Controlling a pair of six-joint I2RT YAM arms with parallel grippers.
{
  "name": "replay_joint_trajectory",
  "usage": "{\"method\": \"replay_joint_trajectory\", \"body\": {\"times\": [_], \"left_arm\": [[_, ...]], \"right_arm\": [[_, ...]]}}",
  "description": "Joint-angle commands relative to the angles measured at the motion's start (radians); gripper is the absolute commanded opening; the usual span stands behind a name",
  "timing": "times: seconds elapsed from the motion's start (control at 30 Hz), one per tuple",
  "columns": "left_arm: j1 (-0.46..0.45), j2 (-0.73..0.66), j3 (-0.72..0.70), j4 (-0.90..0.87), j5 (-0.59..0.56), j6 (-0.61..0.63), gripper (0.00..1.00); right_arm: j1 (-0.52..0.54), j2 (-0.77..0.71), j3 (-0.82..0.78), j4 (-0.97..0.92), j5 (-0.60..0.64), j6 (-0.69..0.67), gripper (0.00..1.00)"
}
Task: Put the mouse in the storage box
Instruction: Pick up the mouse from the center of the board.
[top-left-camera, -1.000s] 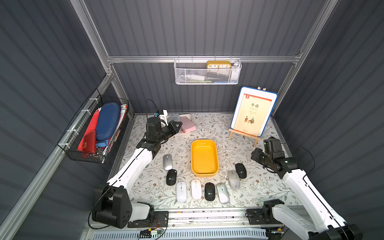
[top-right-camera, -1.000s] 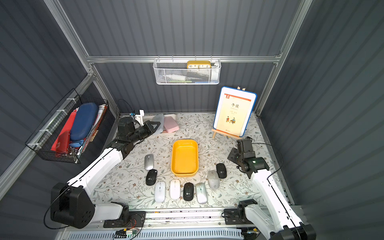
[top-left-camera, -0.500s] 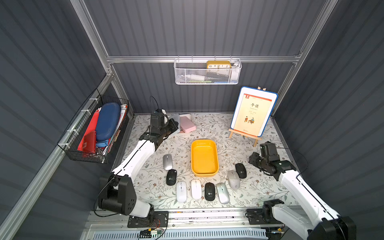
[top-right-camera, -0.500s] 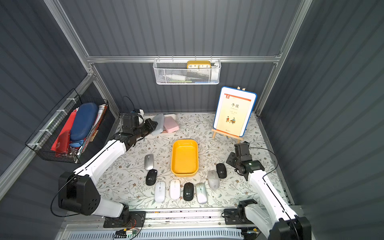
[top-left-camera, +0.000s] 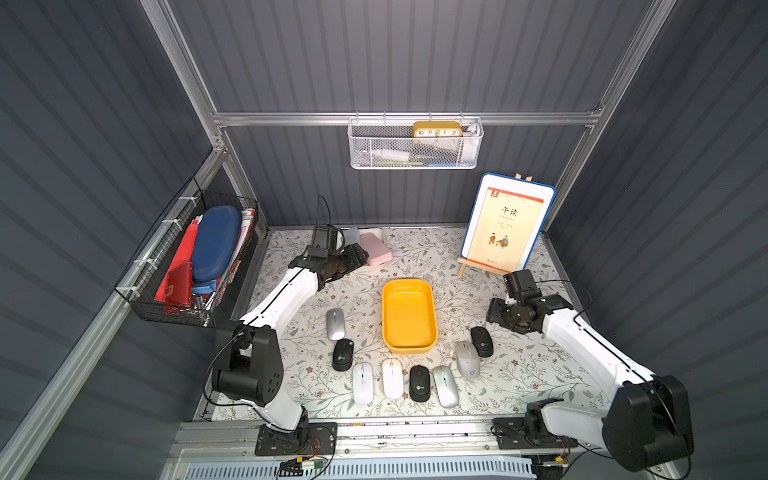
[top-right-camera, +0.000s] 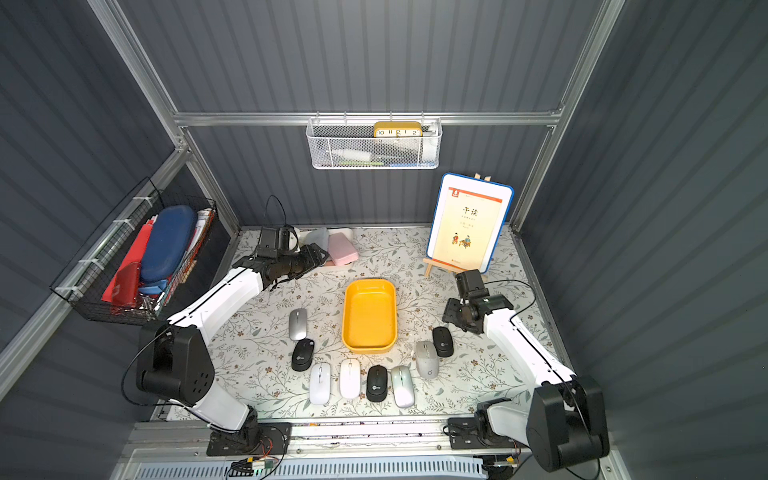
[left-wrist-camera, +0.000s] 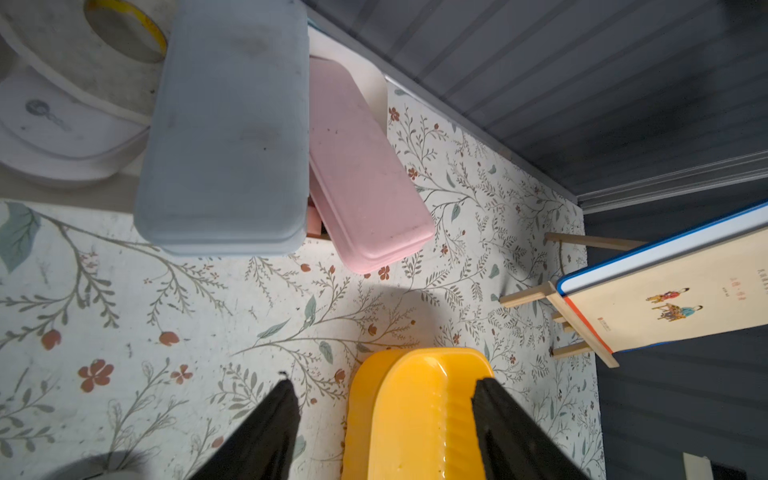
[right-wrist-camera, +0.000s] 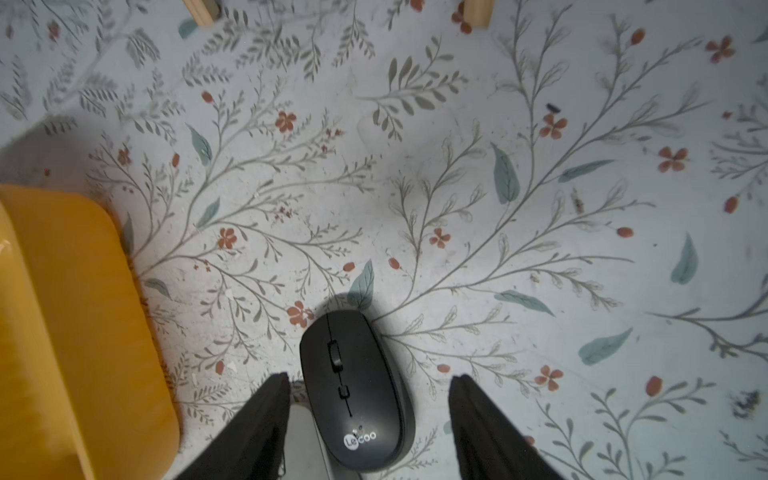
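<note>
Floral tabletop (top-left-camera: 519, 374), arms low; left gripper (left-wrist-camera: 380, 382) spread, right gripper (right-wrist-camera: 370, 376) spread above black mouse (right-wrist-camera: 357, 415).

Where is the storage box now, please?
In a top view, the storage box sits mid-table, a silver mouse to its left, a black mouse to its right.

Left hand (left-wrist-camera: 384, 386) and right hand (right-wrist-camera: 371, 378) both hang parted.
</note>
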Motion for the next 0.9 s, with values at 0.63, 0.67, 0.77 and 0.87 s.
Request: {"method": "replay_joint_trajectory", "body": {"times": [0.63, 0.67, 0.77, 0.87], "left_arm": [[-0.474, -0.245, -0.190, 0.083, 0.243, -0.143, 0.72], [-0.473, -0.242, -0.191, 0.083, 0.242, -0.138, 0.72], [-0.474, -0.227, -0.180, 0.070, 0.246, -0.122, 0.73], [-0.473, -0.213, -0.168, 0.068, 0.249, -0.111, 0.73]], "right_arm": [[0.075, 0.233, 0.100, -0.170, -0.033, -0.106, 0.80], [0.077, 0.235, 0.099, -0.169, -0.043, -0.109, 0.80], [0.085, 0.251, 0.091, -0.159, -0.085, -0.109, 0.80], [0.100, 0.269, 0.086, -0.151, -0.105, -0.109, 0.81]]}}
